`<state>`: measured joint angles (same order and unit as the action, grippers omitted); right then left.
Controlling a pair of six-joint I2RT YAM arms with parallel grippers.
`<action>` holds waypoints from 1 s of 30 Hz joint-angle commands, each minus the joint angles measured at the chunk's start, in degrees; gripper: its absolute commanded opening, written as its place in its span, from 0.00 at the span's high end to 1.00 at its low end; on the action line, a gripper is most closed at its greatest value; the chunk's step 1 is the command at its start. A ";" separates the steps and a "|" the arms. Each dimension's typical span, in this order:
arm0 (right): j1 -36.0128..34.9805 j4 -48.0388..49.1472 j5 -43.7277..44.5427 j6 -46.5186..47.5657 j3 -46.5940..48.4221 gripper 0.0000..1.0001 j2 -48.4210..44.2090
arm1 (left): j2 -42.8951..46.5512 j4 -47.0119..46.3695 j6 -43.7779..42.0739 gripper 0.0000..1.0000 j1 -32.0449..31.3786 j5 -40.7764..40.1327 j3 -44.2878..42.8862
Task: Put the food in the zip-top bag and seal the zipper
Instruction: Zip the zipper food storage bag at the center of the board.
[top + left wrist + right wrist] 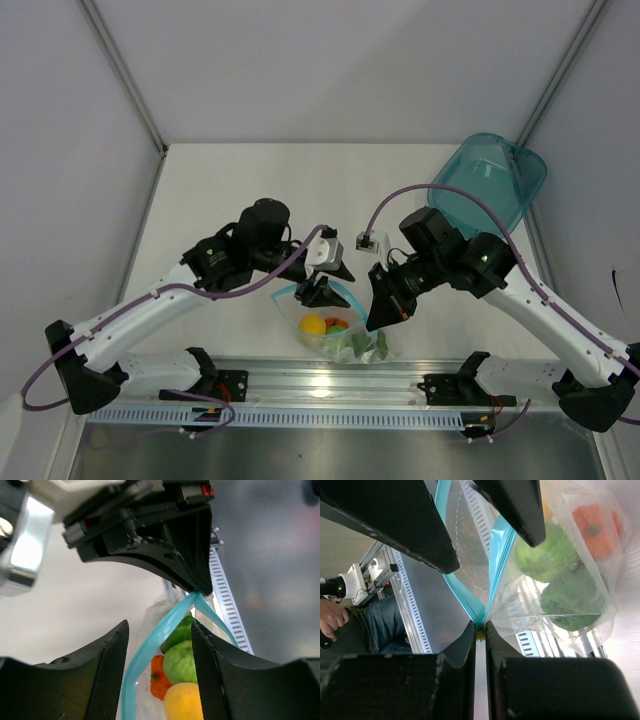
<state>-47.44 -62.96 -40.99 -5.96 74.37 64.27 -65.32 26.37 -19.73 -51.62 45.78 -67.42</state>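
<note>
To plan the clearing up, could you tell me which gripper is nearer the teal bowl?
Right. The right gripper pinches the bag at the end toward the bowl; the left gripper sits farther off, across the bag.

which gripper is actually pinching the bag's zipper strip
The right gripper: its jaws are shut on one end of the zipper. The left gripper only straddles it, with its jaws apart on either side.

Lighting: bright, even, from overhead, with short soft shadows on the white table (200,200). Glare: a white hot spot on the metal rail (320,385). Wrist views: close foreground dark and soft, zip-top bag (570,580) sharper with a patchy sheen, backgrounds blurred.
</note>
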 commanded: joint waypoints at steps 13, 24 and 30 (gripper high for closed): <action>-0.99 -0.23 0.39 1.65 1.83 1.00 0.15 | -3.33 2.38 0.72 0.61 0.73 5.91 -0.35; -0.81 1.61 0.91 -0.98 0.52 1.00 0.77 | 12.04 -17.31 10.93 0.99 -8.66 -24.14 17.31; -0.02 1.35 0.21 -2.66 0.43 1.00 1.56 | 13.99 -17.76 11.29 0.52 -9.99 -20.03 20.48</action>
<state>-47.86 -62.46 -39.51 -7.38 74.19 65.71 -51.92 11.42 -9.61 -60.97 26.46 -47.33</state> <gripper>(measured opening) 0.086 0.370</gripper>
